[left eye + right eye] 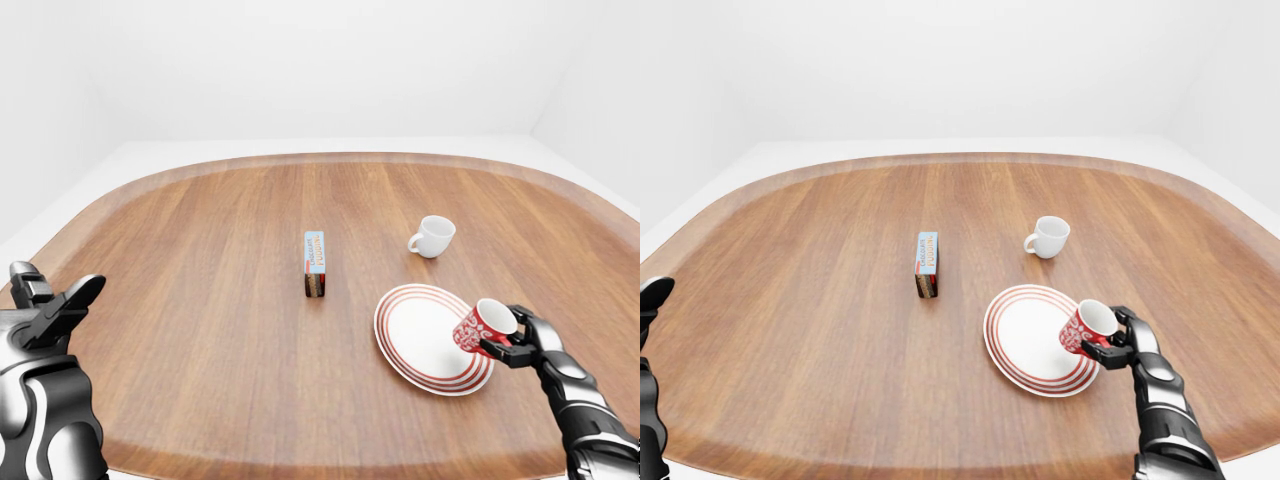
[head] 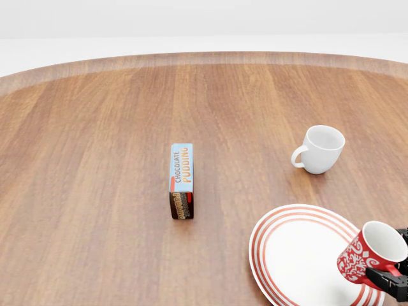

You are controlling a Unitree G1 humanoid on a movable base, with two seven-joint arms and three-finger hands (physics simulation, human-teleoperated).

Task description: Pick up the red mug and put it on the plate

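Note:
The red mug (image 1: 484, 326) with a white pattern is tilted and held over the right edge of the white plate with red rings (image 1: 425, 335). My right hand (image 1: 513, 339) is shut on the mug, fingers at its side near the rim. The mug also shows in the head view (image 2: 371, 254) above the plate's rim (image 2: 280, 255). I cannot tell whether the mug touches the plate. My left hand (image 1: 55, 305) is open and empty at the left edge of the left-eye view, above the table's near-left rim.
A white cup (image 1: 433, 236) stands above the plate, toward the top right. A chocolate pudding box (image 1: 314, 263) stands on its edge in the middle of the round wooden table (image 1: 200, 260). White walls surround the table.

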